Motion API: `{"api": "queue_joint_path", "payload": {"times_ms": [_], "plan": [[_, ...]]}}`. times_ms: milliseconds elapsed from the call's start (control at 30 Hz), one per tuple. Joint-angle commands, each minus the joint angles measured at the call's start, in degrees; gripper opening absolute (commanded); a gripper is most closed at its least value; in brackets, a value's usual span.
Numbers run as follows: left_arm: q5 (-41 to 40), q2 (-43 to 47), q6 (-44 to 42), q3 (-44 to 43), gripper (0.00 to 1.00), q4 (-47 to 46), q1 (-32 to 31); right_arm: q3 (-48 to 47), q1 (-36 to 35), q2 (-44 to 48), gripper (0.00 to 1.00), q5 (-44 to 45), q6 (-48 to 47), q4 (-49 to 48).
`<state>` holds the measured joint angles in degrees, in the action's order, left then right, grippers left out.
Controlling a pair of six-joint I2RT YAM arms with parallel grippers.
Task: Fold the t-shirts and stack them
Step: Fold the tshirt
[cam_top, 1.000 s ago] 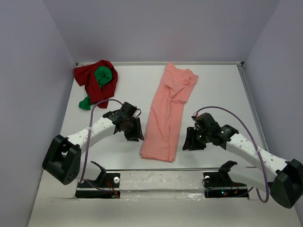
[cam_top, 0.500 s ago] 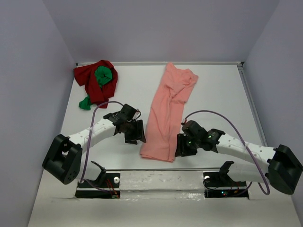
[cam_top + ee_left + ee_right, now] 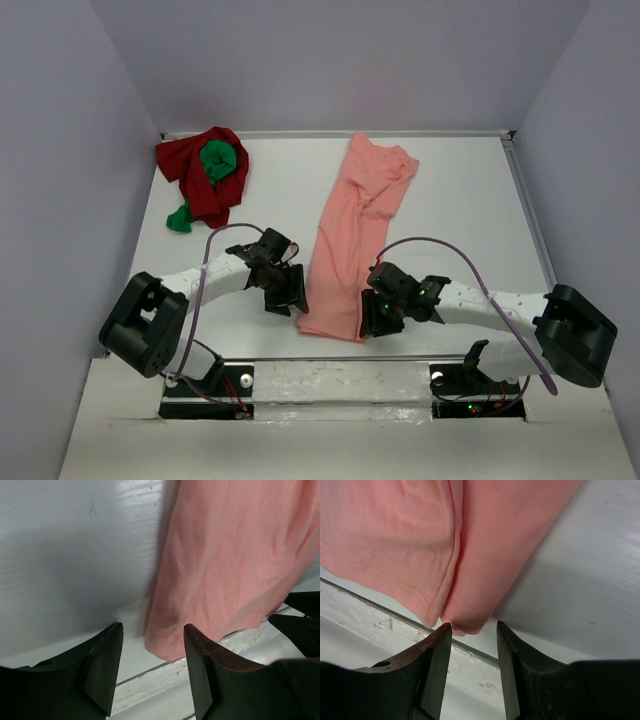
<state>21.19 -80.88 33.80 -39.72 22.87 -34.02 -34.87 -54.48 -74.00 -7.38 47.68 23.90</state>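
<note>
Left fingers [image 3: 201,672] and right fingers [image 3: 436,672] gape empty around near corners of the pink shirt [image 3: 352,235]; next pinch both, fold away

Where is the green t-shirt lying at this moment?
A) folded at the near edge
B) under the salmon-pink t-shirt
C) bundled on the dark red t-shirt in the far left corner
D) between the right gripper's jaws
C: the green t-shirt sits crumpled on the dark red t-shirt, far left, apart from the salmon-pink t-shirt.

Plain shirts, no patterns
Salmon-pink t-shirt [image 3: 355,235]; left of it, dark red t-shirt [image 3: 205,200] and bright green t-shirt [image 3: 218,160]; white table [image 3: 270,190].
</note>
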Motion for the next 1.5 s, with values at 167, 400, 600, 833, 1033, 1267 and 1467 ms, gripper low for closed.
{"api": "queue_joint_path", "payload": {"times_ms": [167,400,600,833,1033,1267,1467], "plan": [[4.91,-0.51,-0.84,0.79,0.61,-3.10,-0.08,-1.16,-0.54,-0.71,0.47,1.84,1.36,-3.95],[5.53,0.99,-0.23,1.32,0.61,-2.48,-0.26,-0.81,-0.54,-1.94,0.47,1.93,1.89,-5.00],[5.70,3.18,2.58,2.89,0.61,-1.60,-2.36,-0.99,-0.54,-2.64,0.47,2.54,2.15,-5.27],[5.44,4.15,5.92,4.22,0.60,-2.13,-6.32,-1.78,-0.54,-3.52,0.47,2.54,1.54,-5.36],[4.74,4.42,7.33,4.66,0.60,-3.01,-7.46,-2.39,-0.54,-3.70,0.47,3.07,1.45,-4.56],[4.30,2.83,6.98,4.74,0.58,-3.98,-7.46,-2.57,-0.54,-3.96,0.46,3.07,1.71,-4.48],[3.68,3.45,6.80,4.66,0.36,-3.27,-7.46,-2.66,-0.54,-4.14,0.31,3.24,3.29,-3.95]]}}
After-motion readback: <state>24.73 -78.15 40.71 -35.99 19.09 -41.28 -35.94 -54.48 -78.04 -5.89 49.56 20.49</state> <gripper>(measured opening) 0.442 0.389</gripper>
